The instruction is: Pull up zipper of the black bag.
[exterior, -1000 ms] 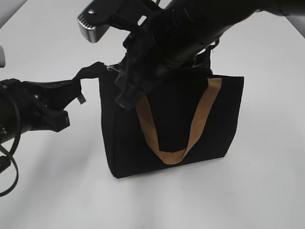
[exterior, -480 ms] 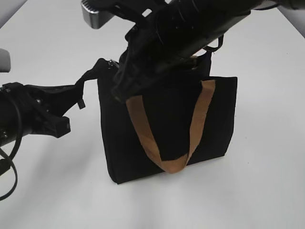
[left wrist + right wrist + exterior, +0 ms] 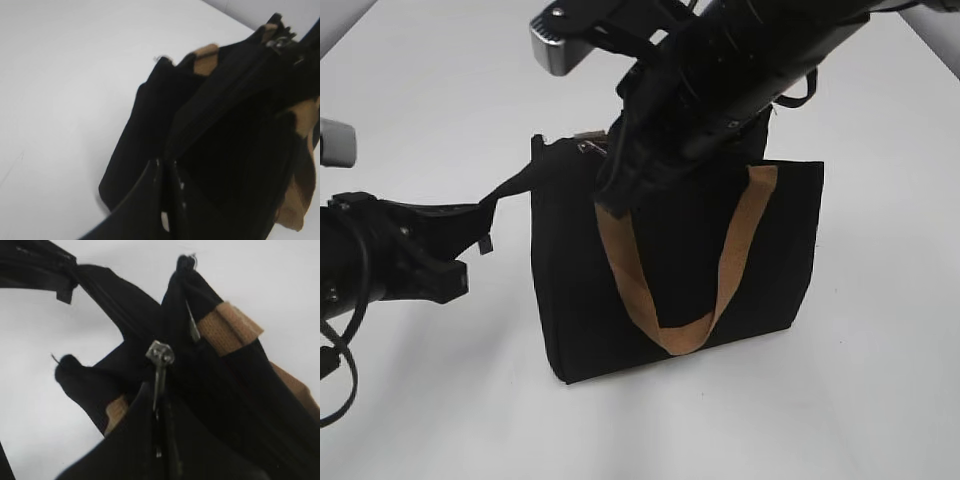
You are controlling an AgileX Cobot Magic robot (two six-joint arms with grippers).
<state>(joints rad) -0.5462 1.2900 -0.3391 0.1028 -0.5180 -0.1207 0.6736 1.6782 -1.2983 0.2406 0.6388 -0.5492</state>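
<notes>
While the black bag (image 3: 675, 270) stands upright on the white table (image 3: 860, 400), a little right of the middle, we see the right arm (image 3: 740, 70) reach down from the far right onto its top edge. The left arm (image 3: 380, 265) comes in from the left side. One tan strap handle (image 3: 670, 330) hangs in a loop over the near face of the bag. The left gripper (image 3: 470, 222) is pressed together on a black fabric tab (image 3: 510, 190) pulled out from the bag's left top corner. In the right wrist view, the right gripper (image 3: 160, 405) pinches the silvery zipper pull (image 3: 160, 356) on the zipper (image 3: 159, 390) line.
</notes>
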